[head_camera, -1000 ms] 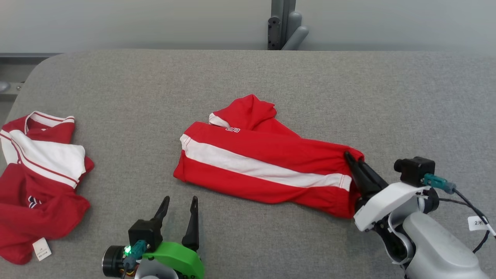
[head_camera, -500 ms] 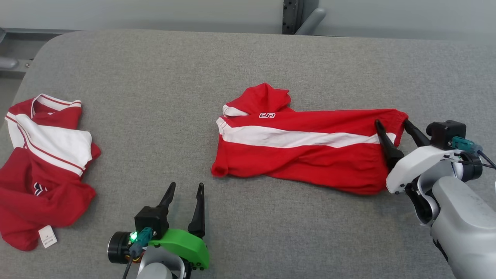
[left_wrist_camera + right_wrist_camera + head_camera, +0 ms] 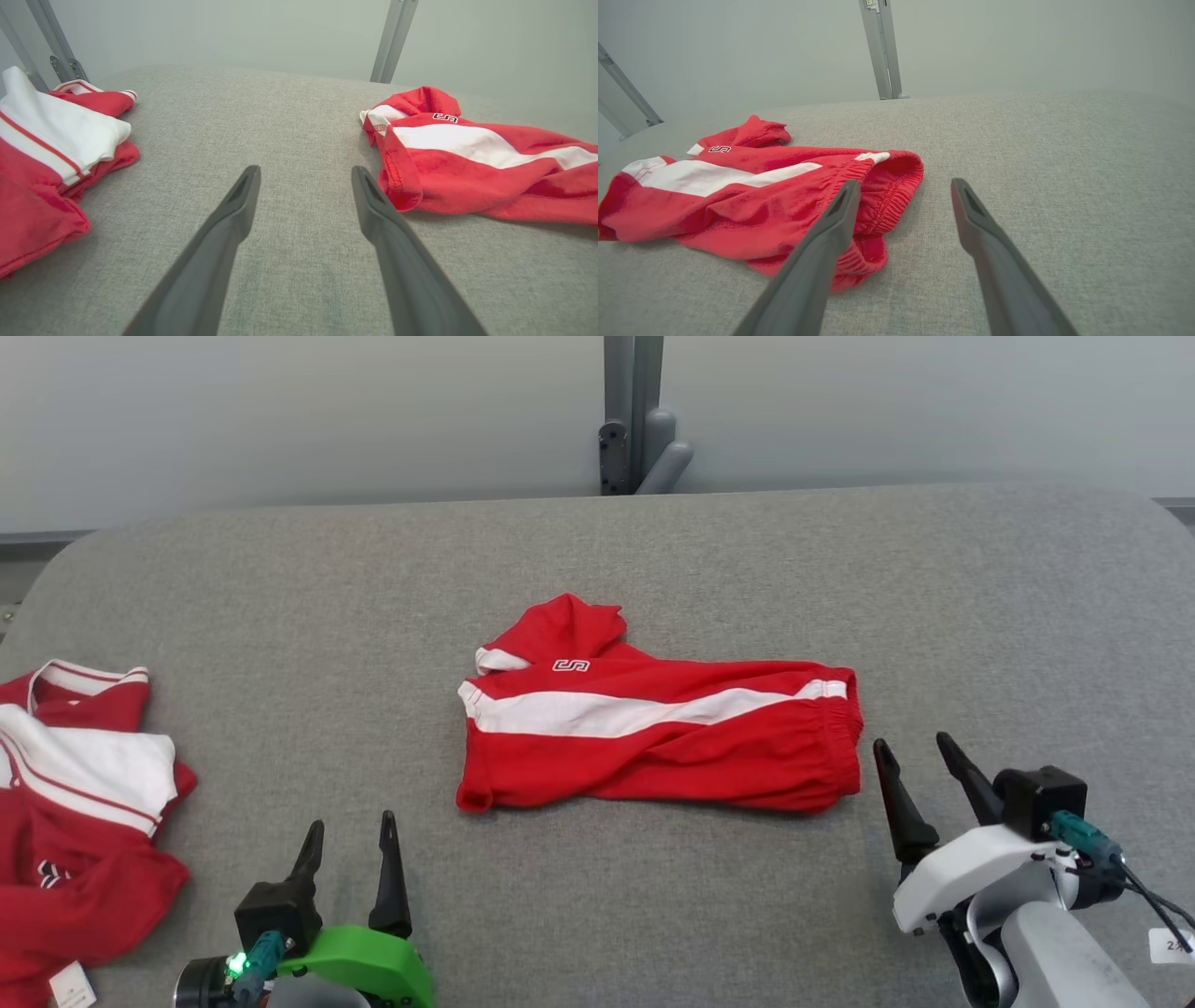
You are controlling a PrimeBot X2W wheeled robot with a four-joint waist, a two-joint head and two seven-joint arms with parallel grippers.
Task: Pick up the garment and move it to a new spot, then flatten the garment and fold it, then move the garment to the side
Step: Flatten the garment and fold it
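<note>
Currently held: nothing; the right gripper stands with jaws apart and empty, just beside the waistband end of the garment
Other arm: the left gripper is spread and empty, low at the near edge, apart from the garment's hem end
Garment position: middle of the table, lying crosswise with the white stripe up, touching neither gripper
Garment condition: creased; a lobe is bunched at the far left corner, the near left hem is curled under, and the waistband is gathered
Step judged in hand: flattening, ahead of the fold
Recommended method: pinch the waistband corner with the right and the curled hem corner with the left, then draw them apart low over the surface
Caution: soft knit probably drags on the grey cloth top, so lift slightly instead of scraping
Bystander item: a second red-and-white garment lies at the left edge; keep the left arm off it
</note>
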